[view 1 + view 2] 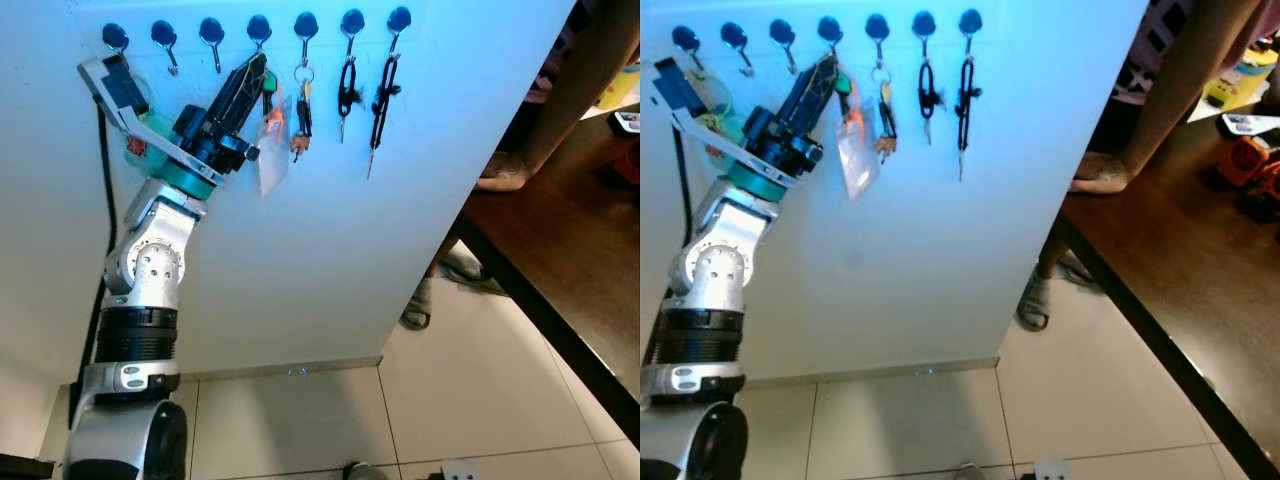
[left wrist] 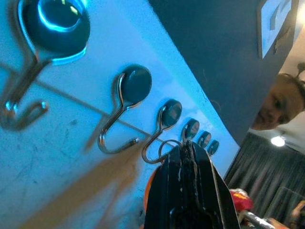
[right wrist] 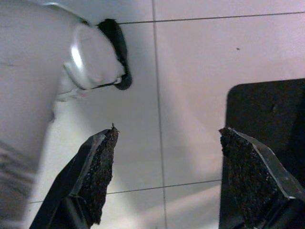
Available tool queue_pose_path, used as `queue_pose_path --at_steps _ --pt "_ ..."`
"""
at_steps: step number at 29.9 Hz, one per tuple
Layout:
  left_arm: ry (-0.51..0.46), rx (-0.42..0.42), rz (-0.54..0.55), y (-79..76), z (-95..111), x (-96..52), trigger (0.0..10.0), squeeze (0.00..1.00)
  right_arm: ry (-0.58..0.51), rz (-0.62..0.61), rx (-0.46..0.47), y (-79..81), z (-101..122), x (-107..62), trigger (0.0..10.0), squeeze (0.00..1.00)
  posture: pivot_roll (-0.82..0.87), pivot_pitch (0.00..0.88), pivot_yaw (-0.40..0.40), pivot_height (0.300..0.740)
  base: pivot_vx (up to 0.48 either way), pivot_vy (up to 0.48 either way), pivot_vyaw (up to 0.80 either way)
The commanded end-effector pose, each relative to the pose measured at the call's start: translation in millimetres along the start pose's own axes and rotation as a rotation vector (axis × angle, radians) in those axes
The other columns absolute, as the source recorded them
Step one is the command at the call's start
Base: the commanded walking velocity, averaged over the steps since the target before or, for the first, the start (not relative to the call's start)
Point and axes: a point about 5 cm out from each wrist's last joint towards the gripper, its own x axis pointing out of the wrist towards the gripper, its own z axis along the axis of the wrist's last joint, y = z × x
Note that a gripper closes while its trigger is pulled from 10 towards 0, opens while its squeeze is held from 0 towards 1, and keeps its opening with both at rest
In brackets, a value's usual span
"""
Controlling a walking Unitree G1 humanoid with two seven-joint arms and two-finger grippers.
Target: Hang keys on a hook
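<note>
Keys (image 1: 268, 100) are held at the wall rack, clamped in the left pincer (image 1: 256, 72), whose fingers are closed on the ring at the fourth hook (image 1: 259, 30). The hanging step is judged in hand: next, the ring must be seated over the hook tip, then released. A green fob and clear tag (image 1: 272, 155) dangle below. The right pincer (image 3: 162, 167) is spread open, empty, over floor tiles.

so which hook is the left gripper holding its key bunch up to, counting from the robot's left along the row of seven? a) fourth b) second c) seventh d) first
a: the left gripper, shut on the key bunch with the green fob and clear tag, reaches the fourth black-capped metal hook.
</note>
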Motion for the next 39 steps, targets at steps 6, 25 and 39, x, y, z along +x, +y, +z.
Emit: queue_pose_path --at_steps 6,25,39 --pt "-0.007 -0.093 0.115 13.8 -7 -13.0 10.0 0.00 0.054 -0.032 0.022 -25.5 -27 -7.7 10.0 0.00 -0.13 0.103 0.104 0.740 0.000 0.000 0.00" --pt "-0.018 -0.037 0.272 30.8 -5 -19.6 10.0 0.00 0.040 -0.010 0.017 -7.5 -20 -4.6 10.0 0.00 -0.13 0.102 0.104 0.740 0.000 0.000 0.00" --pt "-0.047 -0.037 0.193 22.4 -1 -19.1 10.0 1.00 0.026 -0.006 0.003 -4.1 -10 -2.0 10.0 0.00 -0.13 0.096 0.101 0.740 0.000 0.000 0.00"
